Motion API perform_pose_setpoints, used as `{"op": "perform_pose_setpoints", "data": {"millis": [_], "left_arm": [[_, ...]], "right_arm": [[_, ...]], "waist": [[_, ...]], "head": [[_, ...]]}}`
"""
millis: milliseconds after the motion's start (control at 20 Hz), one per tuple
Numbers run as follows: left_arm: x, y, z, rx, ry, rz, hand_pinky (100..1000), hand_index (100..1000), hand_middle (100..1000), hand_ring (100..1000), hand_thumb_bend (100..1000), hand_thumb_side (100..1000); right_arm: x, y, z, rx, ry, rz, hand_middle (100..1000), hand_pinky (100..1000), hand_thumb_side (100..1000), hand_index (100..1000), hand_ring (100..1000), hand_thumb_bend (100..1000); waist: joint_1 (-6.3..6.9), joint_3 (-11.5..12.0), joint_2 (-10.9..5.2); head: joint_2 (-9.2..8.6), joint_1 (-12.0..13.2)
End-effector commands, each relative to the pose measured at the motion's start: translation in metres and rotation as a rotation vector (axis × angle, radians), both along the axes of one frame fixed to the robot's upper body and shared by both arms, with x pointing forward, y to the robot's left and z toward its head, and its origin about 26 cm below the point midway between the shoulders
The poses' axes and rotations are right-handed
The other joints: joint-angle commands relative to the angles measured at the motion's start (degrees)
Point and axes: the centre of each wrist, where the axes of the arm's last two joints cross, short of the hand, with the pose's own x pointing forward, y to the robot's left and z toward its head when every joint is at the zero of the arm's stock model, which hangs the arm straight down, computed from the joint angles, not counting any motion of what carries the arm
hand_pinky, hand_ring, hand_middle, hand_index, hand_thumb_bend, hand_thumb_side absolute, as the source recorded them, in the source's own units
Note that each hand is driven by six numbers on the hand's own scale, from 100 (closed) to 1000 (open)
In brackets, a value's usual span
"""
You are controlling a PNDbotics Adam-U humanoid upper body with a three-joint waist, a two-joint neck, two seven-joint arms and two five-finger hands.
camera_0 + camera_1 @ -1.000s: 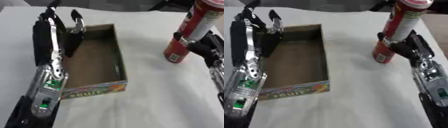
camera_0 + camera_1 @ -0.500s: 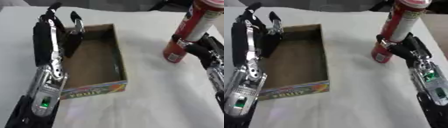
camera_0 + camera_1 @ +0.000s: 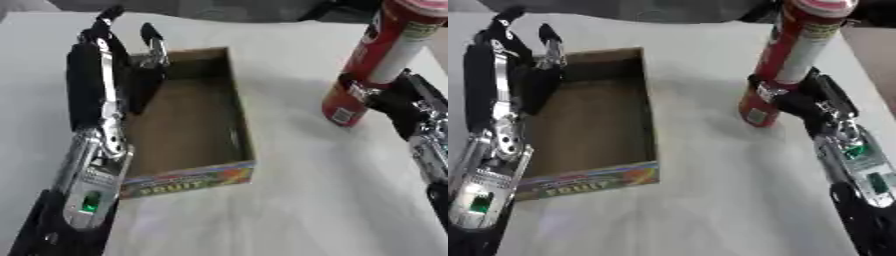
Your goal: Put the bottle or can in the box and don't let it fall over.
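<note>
A tall red can (image 3: 791, 55) with a pale label and a red lid leans to the right on the white table, right of the box. My right hand (image 3: 802, 102) is curled round its lower part. The open cardboard box (image 3: 206, 165), brown inside with a colourful printed front wall, lies at the left centre. My left hand (image 3: 118, 65) hovers with half-bent fingers above the box's left side, holding nothing.
The white table (image 3: 289, 210) stretches between the box and the can and toward the near edge. Dark shapes sit along the far edge behind the can.
The can has shifted slightly left toward the box with my right hand on it. My left hand has stayed at the box.
</note>
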Motion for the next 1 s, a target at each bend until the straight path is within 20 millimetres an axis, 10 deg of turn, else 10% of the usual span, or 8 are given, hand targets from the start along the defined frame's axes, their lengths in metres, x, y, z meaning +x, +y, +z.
{"op": "perform_pose_setpoints", "data": {"millis": [50, 500, 1000], "left_arm": [[-0.002, -0.001, 0.009, -0.008, -0.040, -0.027, 563, 917, 305, 561, 100, 713], [-0.028, 0.019, 0.027, -0.119, -0.194, -0.020, 657, 900, 439, 657, 100, 760], [-0.065, 0.113, 0.020, -0.273, -0.265, 0.050, 846, 844, 798, 933, 100, 749]], "right_arm": [[-0.003, -0.007, 0.011, -0.004, -0.024, -0.005, 852, 1000, 122, 783, 1000, 160], [-0.014, -0.013, 0.022, 0.010, -0.058, -0.036, 877, 1000, 111, 733, 1000, 100], [-0.047, -0.023, 0.045, -0.033, -0.121, -0.083, 856, 1000, 105, 702, 1000, 100]], "waist": [[-0.03, -0.1, -1.45], [-0.20, 0.8, -2.42], [-0.46, 2.7, -4.64]], "head": [[-0.51, 0.0], [0.25, -0.7], [2.65, -3.4]]}}
